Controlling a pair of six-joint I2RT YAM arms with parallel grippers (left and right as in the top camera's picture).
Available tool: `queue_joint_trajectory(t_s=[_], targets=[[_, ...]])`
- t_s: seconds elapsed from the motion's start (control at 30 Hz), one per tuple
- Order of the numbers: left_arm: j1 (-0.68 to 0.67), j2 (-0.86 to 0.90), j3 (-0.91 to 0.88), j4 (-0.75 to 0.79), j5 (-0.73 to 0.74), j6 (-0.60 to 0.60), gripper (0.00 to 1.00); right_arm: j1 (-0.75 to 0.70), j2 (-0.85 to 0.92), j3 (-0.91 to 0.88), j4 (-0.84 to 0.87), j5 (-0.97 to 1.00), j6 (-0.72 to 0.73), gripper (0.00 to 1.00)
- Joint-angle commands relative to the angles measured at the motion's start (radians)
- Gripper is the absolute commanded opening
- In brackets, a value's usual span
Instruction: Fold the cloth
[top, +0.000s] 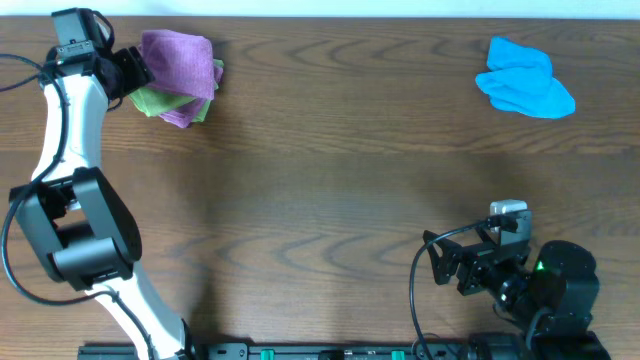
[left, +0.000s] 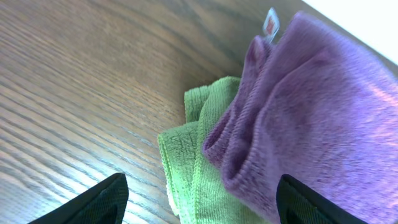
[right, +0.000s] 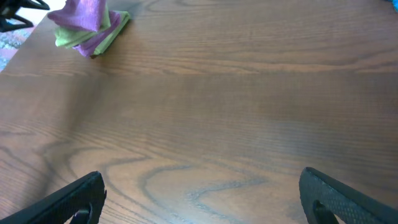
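The lilac-purple cloth (top: 180, 65) lies bunched at the far left of the table, on top of a lime-green cloth (top: 152, 100). My left gripper (top: 135, 72) is open right at its left edge. In the left wrist view the purple cloth (left: 311, 112) fills the right side, with the green cloth (left: 199, 162) under it between my open fingers (left: 202, 205). My right gripper (top: 450, 268) is open and empty near the front right. The right wrist view shows the purple cloth (right: 84, 15) far off at the top left.
A bright blue cloth (top: 525, 80) lies crumpled at the far right. The brown wooden table (top: 330, 170) spans the view. A small white tag (left: 271, 22) sticks up from the purple cloth. The right arm's base (top: 555, 290) sits at the front right edge.
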Motion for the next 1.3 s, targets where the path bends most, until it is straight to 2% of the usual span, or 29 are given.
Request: queue_joint_trajectory(t_s=[0.0, 0.17, 0.2, 0.23, 0.27, 0.3, 0.33, 0.37, 0.47, 0.57, 0.8, 1.27], targets=[[0.005, -0.045, 0.002, -0.005, -0.018, 0.018, 0.77, -0.008, -0.003, -0.006, -0.001, -0.007, 0.015, 0.99], [0.004, -0.095, 0.002, -0.004, -0.009, 0.017, 0.77, -0.008, -0.003, -0.006, -0.001, -0.007, 0.014, 0.99], [0.004, -0.108, 0.002, -0.002, -0.007, 0.016, 0.71, -0.008, -0.003, -0.006, -0.001, -0.007, 0.014, 0.99], [0.002, -0.116, 0.002, 0.003, 0.007, 0.016, 0.59, -0.008, -0.003, -0.006, -0.001, -0.007, 0.015, 0.99], [-0.001, -0.124, 0.002, 0.014, 0.032, 0.009, 0.38, -0.008, -0.003, -0.006, -0.001, -0.007, 0.015, 0.99], [-0.004, -0.126, 0.002, 0.031, 0.070, -0.011, 0.23, -0.008, -0.003, -0.006, -0.001, -0.007, 0.015, 0.99], [-0.007, -0.126, 0.002, 0.051, 0.103, -0.038, 0.12, -0.008, -0.003, -0.006, -0.001, -0.007, 0.014, 0.99], [-0.012, -0.124, 0.002, 0.073, 0.129, -0.072, 0.06, -0.008, -0.003, -0.006, -0.001, -0.007, 0.015, 0.99], [-0.042, -0.101, 0.002, 0.170, 0.149, -0.189, 0.06, -0.008, -0.003, -0.006, -0.001, -0.007, 0.015, 0.99], [-0.076, -0.070, 0.002, 0.228, 0.148, -0.227, 0.06, -0.008, -0.003, -0.006, -0.001, -0.007, 0.014, 0.99], [-0.151, 0.046, 0.002, 0.364, 0.124, -0.269, 0.06, -0.008, -0.003, -0.006, -0.001, -0.007, 0.014, 0.99], [-0.153, 0.206, 0.002, 0.483, 0.083, -0.304, 0.06, -0.008, -0.003, -0.006, -0.001, -0.007, 0.014, 0.99]])
